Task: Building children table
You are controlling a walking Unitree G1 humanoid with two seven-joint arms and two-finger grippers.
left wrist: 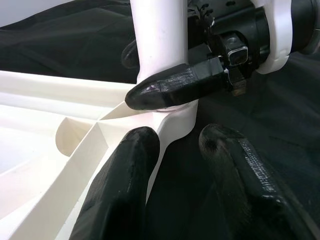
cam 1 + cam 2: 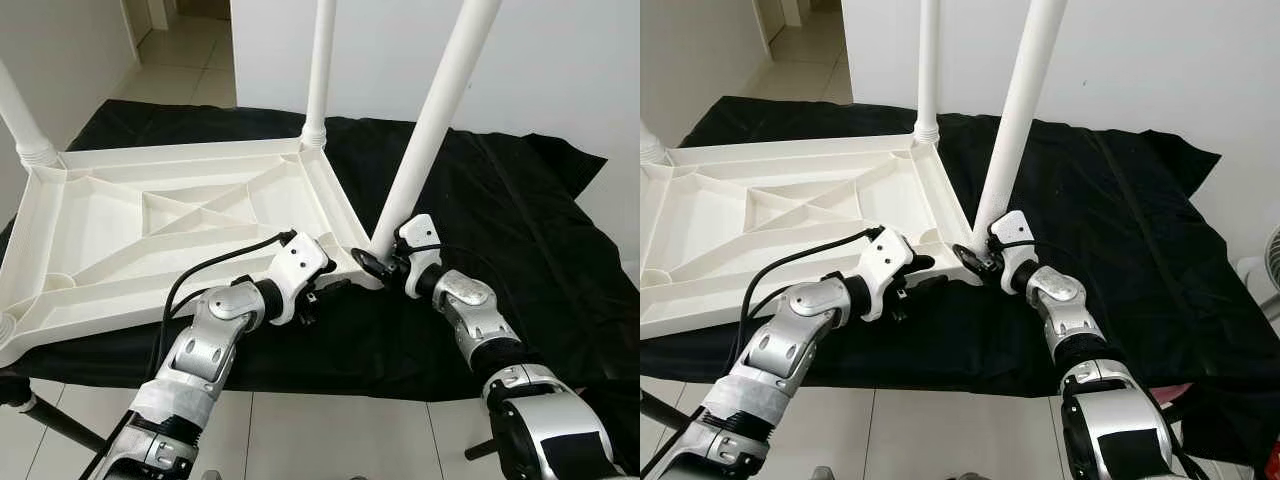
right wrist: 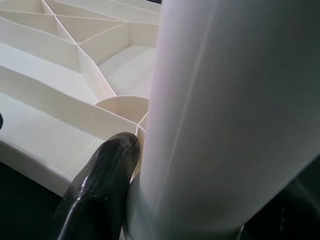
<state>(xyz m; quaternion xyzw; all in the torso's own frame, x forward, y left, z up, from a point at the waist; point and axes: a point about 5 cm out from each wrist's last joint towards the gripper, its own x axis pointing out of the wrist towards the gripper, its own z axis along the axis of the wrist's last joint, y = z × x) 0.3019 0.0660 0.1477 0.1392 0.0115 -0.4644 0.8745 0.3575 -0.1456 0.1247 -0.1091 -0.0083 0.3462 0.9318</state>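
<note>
A white plastic table top [image 2: 150, 225] lies upside down on a black cloth [image 2: 500, 210]. One leg [image 2: 320, 70] stands upright in its far right corner, and another [image 2: 22, 125] stands at the far left. A third leg [image 2: 432, 120] leans over the near right corner, and my right gripper [image 2: 378, 262] is shut on its base. In the right wrist view one finger [image 3: 100, 190] presses against that leg [image 3: 225, 100]. My left gripper [image 2: 325, 293] is open just left of that corner, its fingers [image 1: 120, 185] beside the rim [image 1: 170, 122].
The cloth covers a low platform above pale floor tiles [image 2: 330, 430]. A white wall [image 2: 560, 60] rises close behind. A dark tripod leg [image 2: 50, 420] crosses the lower left, and a fan [image 2: 1272, 262] shows at the right edge.
</note>
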